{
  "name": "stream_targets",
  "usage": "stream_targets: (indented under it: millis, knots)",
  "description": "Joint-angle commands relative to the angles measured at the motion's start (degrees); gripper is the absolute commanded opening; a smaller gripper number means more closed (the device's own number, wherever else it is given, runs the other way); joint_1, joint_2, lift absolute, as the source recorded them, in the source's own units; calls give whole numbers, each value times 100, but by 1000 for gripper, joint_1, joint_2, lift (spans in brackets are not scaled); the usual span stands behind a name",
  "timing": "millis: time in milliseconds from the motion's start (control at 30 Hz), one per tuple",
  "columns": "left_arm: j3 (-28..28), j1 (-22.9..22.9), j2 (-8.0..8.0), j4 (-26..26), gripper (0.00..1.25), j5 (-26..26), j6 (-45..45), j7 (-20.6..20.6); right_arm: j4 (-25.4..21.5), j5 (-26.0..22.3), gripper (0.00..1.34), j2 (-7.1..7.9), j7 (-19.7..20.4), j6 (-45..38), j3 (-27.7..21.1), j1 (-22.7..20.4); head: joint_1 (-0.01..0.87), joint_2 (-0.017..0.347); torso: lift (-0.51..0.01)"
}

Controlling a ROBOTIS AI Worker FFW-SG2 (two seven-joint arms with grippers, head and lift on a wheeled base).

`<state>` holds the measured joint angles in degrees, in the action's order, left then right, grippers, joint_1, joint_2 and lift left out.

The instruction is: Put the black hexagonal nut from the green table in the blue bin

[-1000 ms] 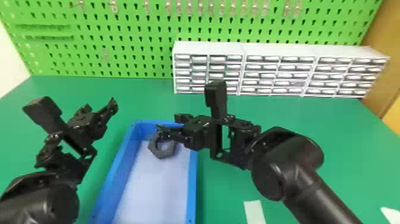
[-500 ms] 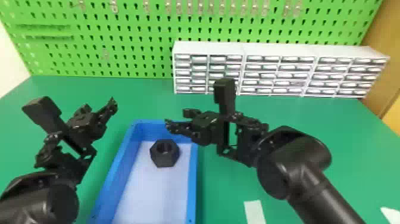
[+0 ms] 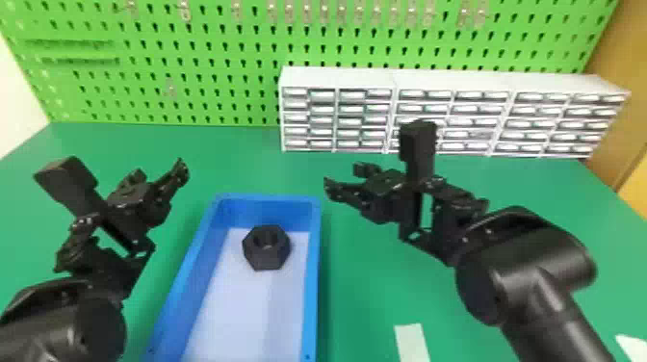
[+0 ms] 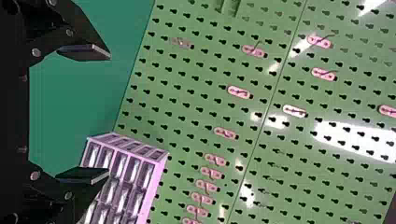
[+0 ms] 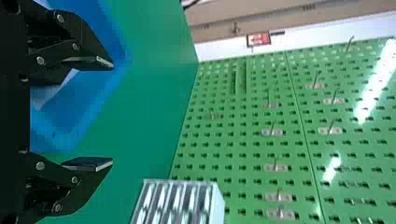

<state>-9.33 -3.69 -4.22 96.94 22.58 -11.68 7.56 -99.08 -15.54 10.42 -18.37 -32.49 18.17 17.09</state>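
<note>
The desk (image 3: 380, 289) is viewed forward and down from the robot's head, with the blue bin (image 3: 313, 289) in the foreground and the green pegboard (image 3: 231, 58) beyond. From the left wrist, the pegboard is faced past the left tool (image 3: 159, 171), which is seen close up. From the right wrist, the right tool (image 3: 342, 176) is likewise seen close up, with the bin's end beneath and the pegboard ahead. Both wrist views are turned sideways. Pegboard, drawer cabinet (image 3: 457, 83) and desk are shared by all three; the bin is shared by head and right wrist.

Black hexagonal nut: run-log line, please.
nut inside blue bin | left gripper open, empty | right gripper open, empty
</note>
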Motion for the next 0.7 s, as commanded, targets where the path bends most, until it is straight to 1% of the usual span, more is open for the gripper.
stream_targets:
  millis: [0, 233, 533, 667]
  knots:
    - [-16, 9, 0, 1, 873, 1, -1, 0, -209, 350, 807, 13, 0, -65, -367, -189, 666, 32, -100]
    - [-43, 17, 0, 1, 873, 1, -1, 0, -534, 825, 807, 4, -9, -117, -973, -496, 666, 32, -100]
    - [-87, 35, 0, 1, 873, 1, -1, 0, -850, 1036, 821, -5, -26, -223, -1756, -865, 666, 32, -100]
    - [-104, 35, 0, 1, 873, 1, -1, 0, -991, 1133, 822, -40, -97, -276, -2072, -1024, 666, 32, -100]
